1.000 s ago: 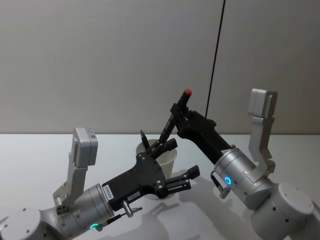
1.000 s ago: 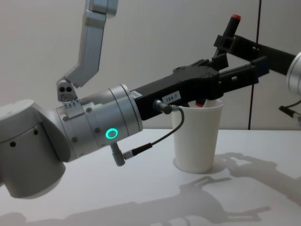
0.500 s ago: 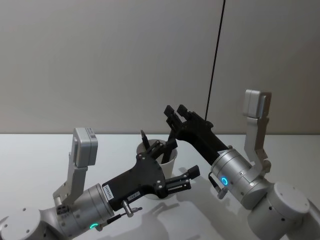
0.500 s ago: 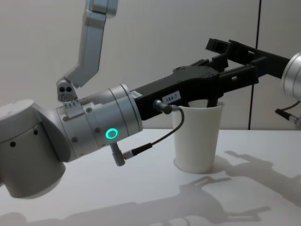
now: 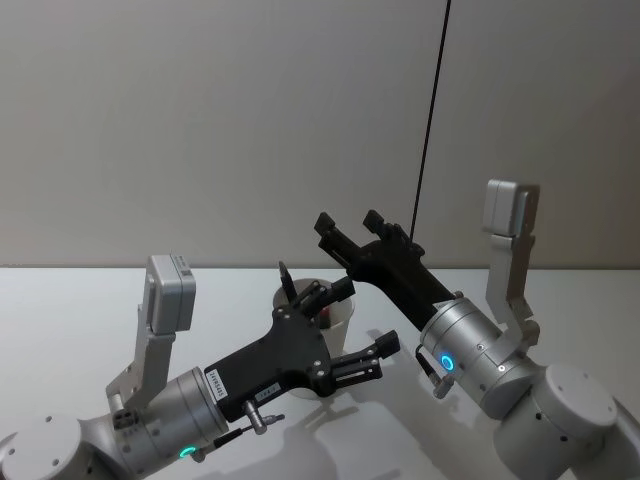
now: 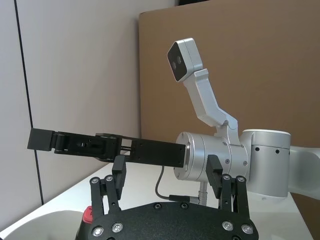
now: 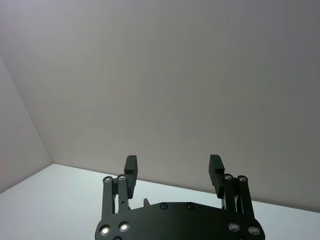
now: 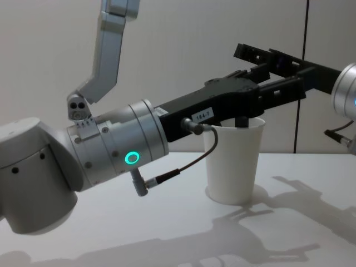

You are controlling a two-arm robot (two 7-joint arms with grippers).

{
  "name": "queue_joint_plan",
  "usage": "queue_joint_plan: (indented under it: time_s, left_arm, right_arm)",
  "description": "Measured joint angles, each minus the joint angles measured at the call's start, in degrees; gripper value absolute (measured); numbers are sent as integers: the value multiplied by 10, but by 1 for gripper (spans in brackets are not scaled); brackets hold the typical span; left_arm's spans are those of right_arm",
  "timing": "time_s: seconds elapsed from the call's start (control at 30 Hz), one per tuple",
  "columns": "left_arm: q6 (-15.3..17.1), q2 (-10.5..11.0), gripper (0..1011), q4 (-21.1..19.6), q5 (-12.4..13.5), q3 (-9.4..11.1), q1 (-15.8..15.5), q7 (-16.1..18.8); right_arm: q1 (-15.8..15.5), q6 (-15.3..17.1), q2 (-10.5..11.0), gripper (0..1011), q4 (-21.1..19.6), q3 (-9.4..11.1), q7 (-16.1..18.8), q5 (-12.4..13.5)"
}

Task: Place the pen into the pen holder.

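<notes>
The pen holder (image 5: 345,318) is a white paper cup (image 8: 233,161) standing on the table. A pen's red end (image 6: 88,214) lies inside its rim, and a thin black pointed shaft (image 5: 285,277) sticks up from the cup. My right gripper (image 5: 350,222) hangs open above the cup with nothing between its fingers (image 7: 131,166); it also appears above the rim (image 8: 253,54). My left gripper (image 5: 362,318) is open at rim height beside the cup, its fingers (image 6: 119,167) spread, and its body (image 8: 222,103) hides part of the rim.
The cup stands on a white table (image 8: 167,233) in front of a plain grey wall (image 5: 200,120). A thin black vertical line (image 5: 432,110) runs down the wall behind the right arm. A brown board (image 6: 235,60) stands behind that arm.
The right gripper opened and let go of the red-capped pen, which dropped into the cup. The gripper barely moved. The left arm stayed still.
</notes>
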Motion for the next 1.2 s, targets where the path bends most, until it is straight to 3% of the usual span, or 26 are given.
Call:
queue_joint_plan:
  time_s: [0.17, 0.53, 1.2]
  left_arm:
    - [0, 0, 1003, 0, 0, 0, 0, 0]
    - [0, 0, 1003, 0, 0, 0, 0, 0]
    - [0, 0, 1003, 0, 0, 0, 0, 0]
  right_arm:
    - [-2, 0, -2, 998, -1, 4, 0, 1]
    - [-14, -4, -6, 1001, -17, 23, -6, 10]
    - [-58, -11, 5, 1001, -86, 77, -28, 23]
